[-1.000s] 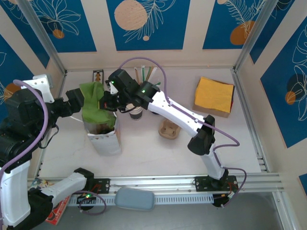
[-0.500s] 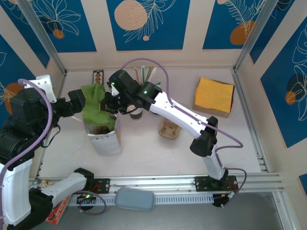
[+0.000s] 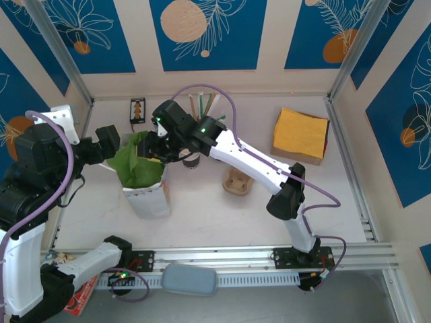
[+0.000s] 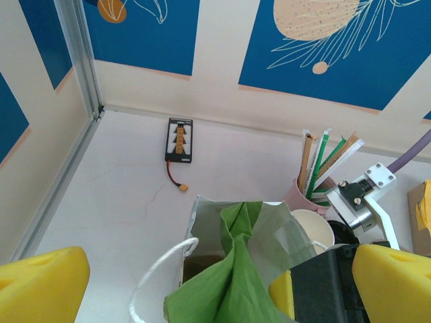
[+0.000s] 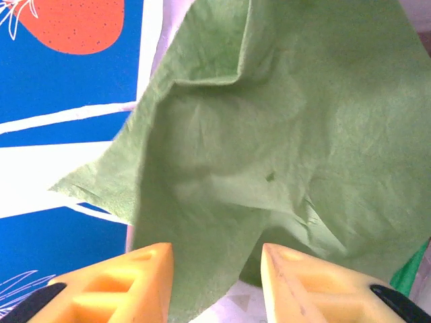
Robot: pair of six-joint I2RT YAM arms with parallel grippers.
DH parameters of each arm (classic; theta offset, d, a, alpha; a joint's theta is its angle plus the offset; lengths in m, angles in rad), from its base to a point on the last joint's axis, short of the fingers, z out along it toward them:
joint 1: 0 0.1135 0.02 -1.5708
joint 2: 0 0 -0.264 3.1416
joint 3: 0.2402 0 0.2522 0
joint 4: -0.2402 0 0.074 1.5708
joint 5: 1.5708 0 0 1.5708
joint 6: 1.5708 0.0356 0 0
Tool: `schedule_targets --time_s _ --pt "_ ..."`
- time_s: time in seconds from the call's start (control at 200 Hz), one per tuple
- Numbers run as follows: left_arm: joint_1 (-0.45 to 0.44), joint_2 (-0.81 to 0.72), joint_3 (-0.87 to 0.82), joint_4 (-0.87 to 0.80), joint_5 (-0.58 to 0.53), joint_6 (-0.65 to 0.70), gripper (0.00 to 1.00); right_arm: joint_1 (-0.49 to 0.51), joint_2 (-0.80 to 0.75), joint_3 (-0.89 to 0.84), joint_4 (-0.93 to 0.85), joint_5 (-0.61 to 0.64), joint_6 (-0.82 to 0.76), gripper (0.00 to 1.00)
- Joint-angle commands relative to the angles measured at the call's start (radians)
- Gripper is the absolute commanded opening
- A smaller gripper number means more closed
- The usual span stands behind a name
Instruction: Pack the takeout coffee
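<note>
Right gripper (image 5: 215, 282) released, jaws apart just above green napkin (image 5: 269, 134) draped over paper bag (image 3: 149, 198) mouth. Left gripper (image 4: 215, 286) wide open beside bag rim; open bench (image 3: 222, 215) nearside. Takeout coffee: can't tell where, napkin covers bag.

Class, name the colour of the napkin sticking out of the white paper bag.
Green. The napkin shows best in the right wrist view.

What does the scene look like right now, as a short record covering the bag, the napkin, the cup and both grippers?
bag: white paper bag, upright, mouth open
napkin: green napkin, bunched in the bag's mouth, sticking out
cup: lidless cup, on the table beside the bag
left gripper: open wide, next to the bag
right gripper: open, over the napkin
</note>
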Motion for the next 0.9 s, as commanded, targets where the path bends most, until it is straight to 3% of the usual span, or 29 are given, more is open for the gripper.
schedule_targets --time_s 0.0,0.585,0.895 --pt "0.011 -0.005 -0.007 0.017 -0.009 0.016 1.0 -0.002 -0.018 -0.001 -0.021 0.007 -0.003 0.41" --pt "0.011 -0.004 -0.023 0.021 0.0 0.016 1.0 0.012 0.065 0.201 -0.101 0.026 -0.101 0.45" --pt "0.011 0.011 -0.053 0.036 -0.006 0.015 1.0 0.014 0.029 0.301 -0.156 0.126 -0.246 0.48"
